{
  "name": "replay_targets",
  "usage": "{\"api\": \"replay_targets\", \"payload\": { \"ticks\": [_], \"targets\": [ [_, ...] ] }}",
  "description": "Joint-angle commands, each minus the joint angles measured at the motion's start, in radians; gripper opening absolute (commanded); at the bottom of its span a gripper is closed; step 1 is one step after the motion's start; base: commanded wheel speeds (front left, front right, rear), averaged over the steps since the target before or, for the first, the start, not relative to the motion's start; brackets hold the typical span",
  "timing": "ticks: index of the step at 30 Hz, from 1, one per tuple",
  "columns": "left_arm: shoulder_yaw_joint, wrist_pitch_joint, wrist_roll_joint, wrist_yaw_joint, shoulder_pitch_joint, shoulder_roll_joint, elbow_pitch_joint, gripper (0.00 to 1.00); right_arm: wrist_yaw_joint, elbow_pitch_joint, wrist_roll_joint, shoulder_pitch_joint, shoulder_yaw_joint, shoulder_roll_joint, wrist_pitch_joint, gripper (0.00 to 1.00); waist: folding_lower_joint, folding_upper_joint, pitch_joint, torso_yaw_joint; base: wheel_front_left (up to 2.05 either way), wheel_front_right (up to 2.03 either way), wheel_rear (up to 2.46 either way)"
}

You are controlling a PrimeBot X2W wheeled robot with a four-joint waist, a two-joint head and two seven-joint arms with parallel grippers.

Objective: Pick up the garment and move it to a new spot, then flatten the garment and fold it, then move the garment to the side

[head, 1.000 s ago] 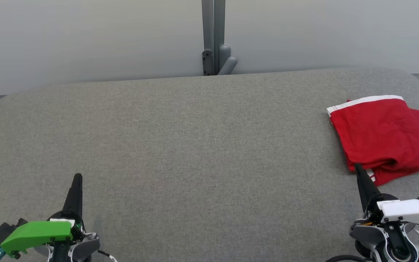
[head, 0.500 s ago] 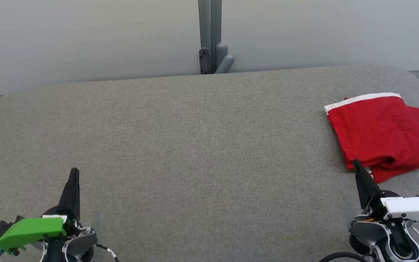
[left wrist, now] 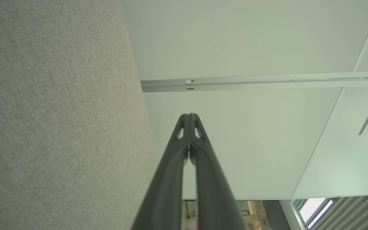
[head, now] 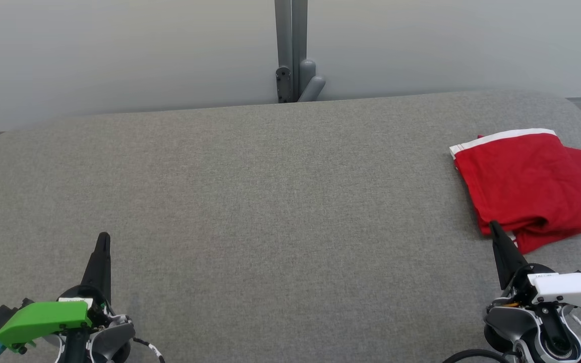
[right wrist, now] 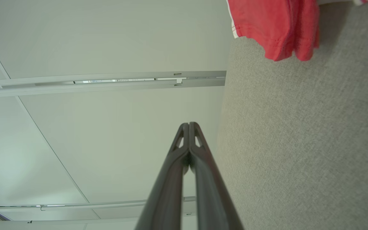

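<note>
Far left, near edge: left claw (head: 103, 237), a green cover (head: 43, 317) on its wrist. Fingers pressed together into one dark spike, pointing away from the robot over bare cloth. Nothing in it. Left wrist view confirms this: left claw (left wrist: 188, 115) has its tips meeting, with the desk (left wrist: 53, 111) running along one side and pale wall behind.

Centre: desk (head: 280, 201), grey woven covering, rounded far corners. Behind its far edge a grey post (head: 290, 50) rises against the wall (head: 119, 50), with a small bracket at its foot.

Right: right claw (head: 492, 224), a white cover (head: 568, 290) on its wrist. Fingers together, empty, pointing away from the robot. In the head view its tip lines up with the near left corner of the garment (head: 527, 186); contact cannot be judged from there. Right wrist view: right claw (right wrist: 188, 123) has its tips meeting and shows against the wall, with the garment (right wrist: 273, 22) off to one side at the top and grey desk (right wrist: 299, 143) between cloth and fingers. So they are apart, though near.

Far right: the garment is red with white trim along its far edge. It lies folded in a rough block at the desk's right end, its right part cut off by the picture edge. The near edge is rumpled, one layer rolled over, with a bit of white trim peeking out beneath.
</note>
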Motion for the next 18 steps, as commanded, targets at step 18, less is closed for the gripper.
{"api": "replay_targets", "payload": {
  "ticks": [18],
  "targets": [
    [0.008, 0.003, 0.004, -0.006, -0.014, 0.001, -0.002, 0.0, 0.0, -0.002, 0.007, -0.01, 0.001, -0.005, 0.003, 0.0, 0.0, 0.012, 0.0, 0.0, 0.0, 0.0, 0.0]
  ]
}}
